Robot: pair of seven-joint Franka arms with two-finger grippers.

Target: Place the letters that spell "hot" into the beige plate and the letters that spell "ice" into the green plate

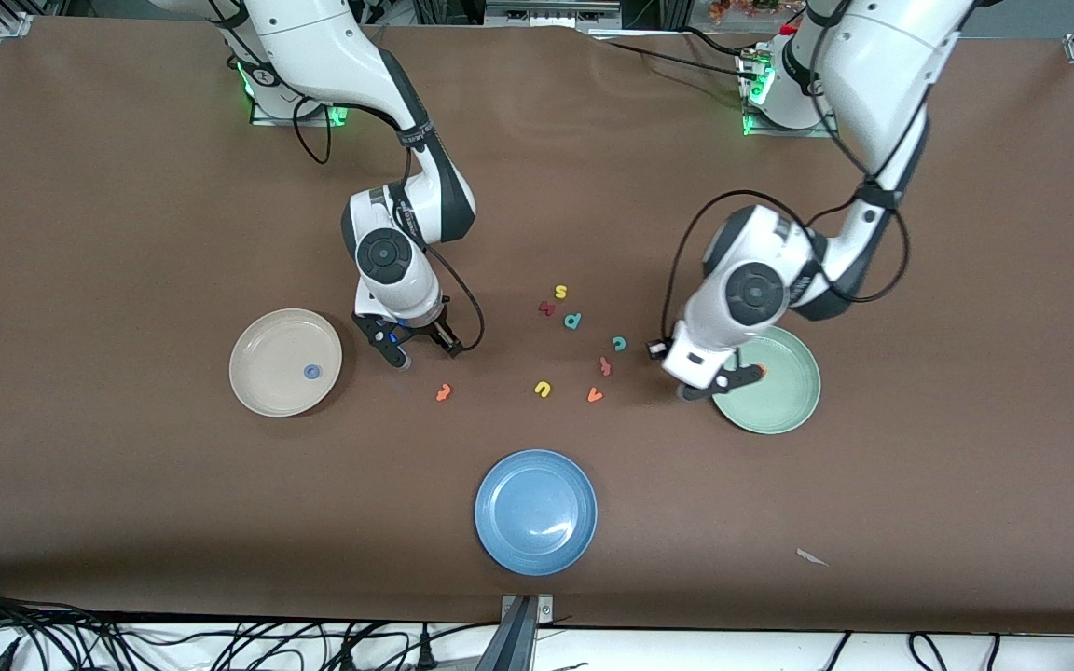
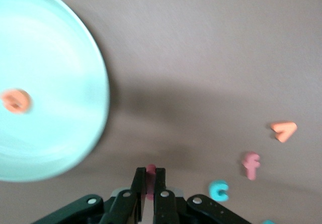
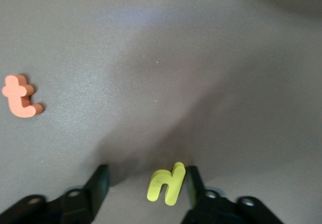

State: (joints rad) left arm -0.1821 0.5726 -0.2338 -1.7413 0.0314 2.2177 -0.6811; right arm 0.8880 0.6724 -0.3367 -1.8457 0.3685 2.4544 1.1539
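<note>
My left gripper (image 1: pixel 719 384) (image 2: pixel 150 176) is shut on the dark red i (image 2: pixel 151 169), over the table right beside the green plate's (image 1: pixel 793 410) (image 2: pixel 50 58) rim. The orange e (image 1: pixel 763 371) (image 2: pixel 16 101) lies in that plate. The teal c (image 1: pixel 619 344) (image 2: pixel 219 190) lies on the table. My right gripper (image 1: pixel 423 352) (image 3: pixel 146 183) is low at the table, open, jaws astride the yellow h (image 3: pixel 167 183), which touches one finger. The orange t (image 1: pixel 444 392) (image 3: pixel 20 96) lies close by. The blue o (image 1: pixel 311 372) is in the beige plate (image 1: pixel 262 363).
Loose letters lie between the arms: yellow s (image 1: pixel 560 292), a dark red letter (image 1: pixel 546 308), teal p shape (image 1: pixel 572 321), salmon t-like letter (image 1: pixel 605 365) (image 2: pixel 250 164), yellow u (image 1: pixel 543 389), orange v (image 1: pixel 595 395) (image 2: pixel 284 131). A blue plate (image 1: pixel 535 511) sits nearest the front camera.
</note>
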